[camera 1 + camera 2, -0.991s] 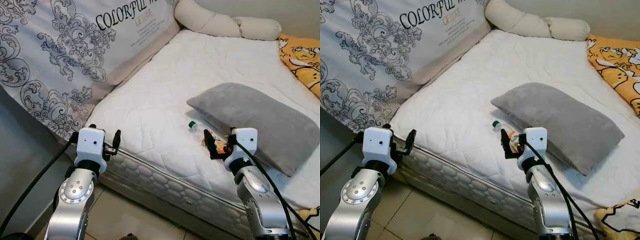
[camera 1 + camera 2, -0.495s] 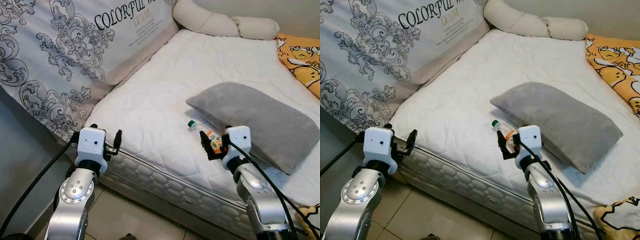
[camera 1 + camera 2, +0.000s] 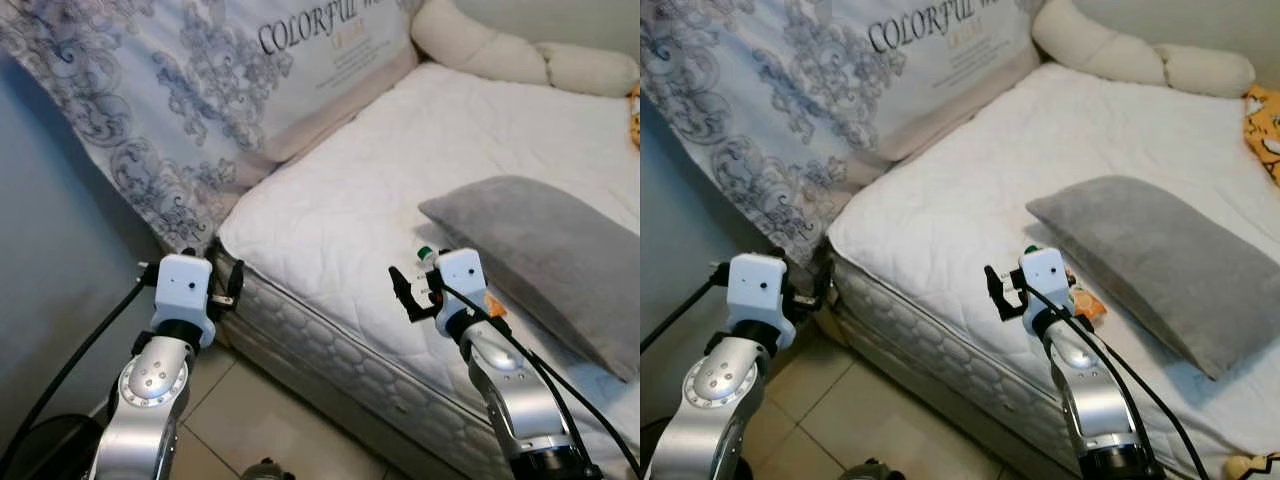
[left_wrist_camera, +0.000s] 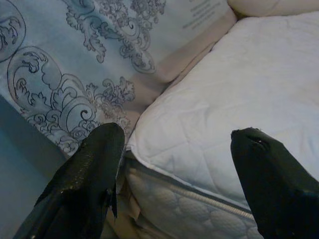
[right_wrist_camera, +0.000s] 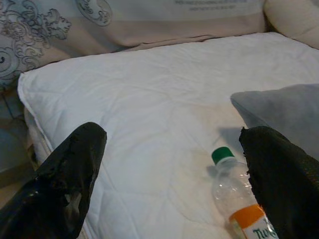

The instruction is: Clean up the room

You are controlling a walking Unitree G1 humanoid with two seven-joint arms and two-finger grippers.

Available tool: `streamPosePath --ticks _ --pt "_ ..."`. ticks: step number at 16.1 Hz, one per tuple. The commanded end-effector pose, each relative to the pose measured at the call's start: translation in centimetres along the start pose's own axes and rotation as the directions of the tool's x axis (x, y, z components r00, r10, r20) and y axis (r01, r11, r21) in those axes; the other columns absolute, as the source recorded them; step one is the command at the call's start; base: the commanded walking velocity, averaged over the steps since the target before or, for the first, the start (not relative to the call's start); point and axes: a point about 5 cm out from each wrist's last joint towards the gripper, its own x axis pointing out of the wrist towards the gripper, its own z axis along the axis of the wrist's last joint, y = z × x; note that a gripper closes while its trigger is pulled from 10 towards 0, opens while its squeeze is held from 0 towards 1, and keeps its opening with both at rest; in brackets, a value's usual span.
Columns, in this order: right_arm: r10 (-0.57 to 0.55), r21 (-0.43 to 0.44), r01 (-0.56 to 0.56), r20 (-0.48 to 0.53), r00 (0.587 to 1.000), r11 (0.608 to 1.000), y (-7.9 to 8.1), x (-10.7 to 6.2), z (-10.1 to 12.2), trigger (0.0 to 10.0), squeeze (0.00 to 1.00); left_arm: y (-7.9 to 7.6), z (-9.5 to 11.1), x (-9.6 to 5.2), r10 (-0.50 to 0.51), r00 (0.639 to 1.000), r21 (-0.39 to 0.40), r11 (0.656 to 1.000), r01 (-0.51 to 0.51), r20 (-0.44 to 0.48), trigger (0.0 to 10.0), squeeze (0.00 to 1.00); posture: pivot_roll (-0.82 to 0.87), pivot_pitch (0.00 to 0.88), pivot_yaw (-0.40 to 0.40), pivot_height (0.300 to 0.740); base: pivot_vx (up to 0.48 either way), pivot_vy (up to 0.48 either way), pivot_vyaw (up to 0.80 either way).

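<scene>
Bottle (image 5: 238, 206): clear plastic, green cap, orange label, lying on its side on the white mattress (image 3: 340, 205), just beside the near corner of the grey pillow (image 3: 545, 250). Stray litter on a bed, so likely your pickup. It looks nearly empty; you can't confirm liquid from here. Your right gripper (image 5: 174, 174) hovers above the mattress, fingers spread wide, nothing between them, bottle partly behind the far finger. Judging by that, you're not yet lined up for a grasp, nor closed. Left gripper (image 4: 179, 174) idles at the mattress corner beside the patterned bedding (image 3: 200, 100), fingers also apart and empty. No bin in view.
</scene>
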Motion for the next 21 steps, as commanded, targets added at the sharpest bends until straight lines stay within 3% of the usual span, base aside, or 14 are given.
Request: streamPosePath --ticks 1,5,9,13,16,19,21 --pt "-0.006 -0.005 0.006 0.000 1.000 1.000 -0.1 0.0 0.0 10.0 0.00 0.0 0.3 0.0 -0.006 1.000 0.004 1.000 0.006 0.010 10.0 0.00 0.03 0.000 0.034 0.740 0.281 0.000 0.00" --pt "-0.056 0.045 0.057 -0.013 0.998 0.997 -0.5 -0.2 -0.4 10.0 0.00 0.0 0.2 0.3 -0.017 1.000 0.003 1.000 0.017 0.005 10.0 0.00 0.03 0.000 0.039 0.740 0.351 0.000 0.00" --pt "-0.080 0.069 0.080 -0.012 0.997 0.994 -0.4 -0.6 -0.5 10.0 0.00 0.1 -0.1 0.5 -0.021 1.000 -0.003 1.000 0.021 -0.004 10.0 0.00 0.02 0.000 0.048 0.740 0.368 0.000 -0.58" --pt "-0.066 0.048 0.067 -0.010 0.998 0.997 -0.6 -0.5 -0.4 10.0 0.00 -0.1 -0.1 0.4 -0.027 1.000 -0.005 1.000 0.027 -0.004 10.0 0.00 0.01 0.000 0.045 0.740 0.325 0.000 0.00" --pt "-0.003 -0.027 0.001 -0.084 0.996 1.000 -0.8 -0.2 -0.8 10.0 0.00 -0.3 -0.7 0.0 -0.072 0.997 0.021 0.997 0.073 -0.031 10.0 0.00 0.02 0.000 0.036 0.740 0.000 0.000 0.00" --pt "0.059 -0.077 -0.074 -0.180 0.982 0.994 -1.0 0.9 -1.2 10.0 0.00 -0.9 -1.4 -0.5 -0.235 0.967 0.052 0.969 0.240 -0.096 10.0 0.00 0.02 0.000 0.029 0.740 0.000 0.000 0.00" --pt "0.134 -0.150 -0.179 -0.272 0.953 0.972 -0.9 2.0 -1.7 10.0 0.00 -1.5 -1.8 -0.7 -0.399 0.903 0.070 0.907 0.414 -0.161 10.0 0.00 0.03 0.000 0.025 0.740 0.000 0.000 0.00"
